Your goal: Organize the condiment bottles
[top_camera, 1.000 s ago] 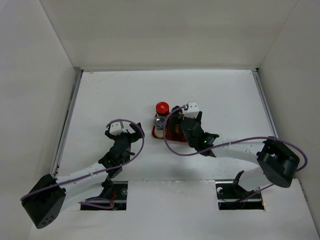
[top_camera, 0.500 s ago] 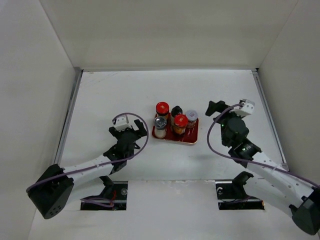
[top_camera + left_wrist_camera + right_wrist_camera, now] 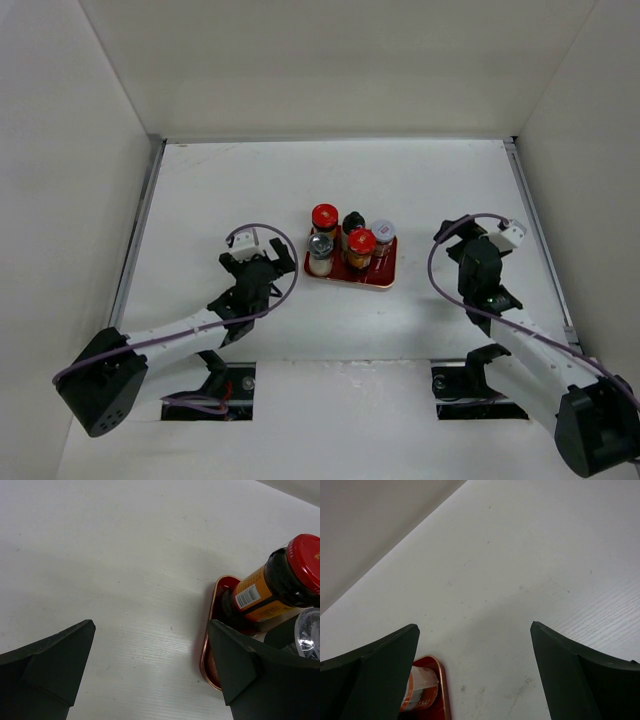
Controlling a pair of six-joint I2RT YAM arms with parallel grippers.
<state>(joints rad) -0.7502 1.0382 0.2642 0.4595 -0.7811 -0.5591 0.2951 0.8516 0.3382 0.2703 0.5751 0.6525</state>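
- All five condiment jars stand upright and bunched together on the red tray (image 3: 204,652), mid-table between the two arms.
- Caps: back red-capped jar (image 3: 324,216), black-capped jar (image 3: 353,221), right silver-capped jar (image 3: 383,230), front red-capped jar (image 3: 361,241), left silver-capped jar (image 3: 320,245).
- Left wrist view: one red-capped jar shows an orange label with a white barcode panel, but the print is too small to read. Yellow marks at the cap edge are illegible.
- Jar bodies are clear glass and the red caps are glossy.
- The tray is flat and glossy red, with rounded corners and a thin coppery rim.
- The table (image 3: 230,190) is matte white with a fine linear grain.
- Left gripper (image 3: 150,670): jaws spread wide with nothing between them, just left of the tray and not touching it.
- Right gripper (image 3: 475,675): jaws spread wide and empty, off to the tray's right.
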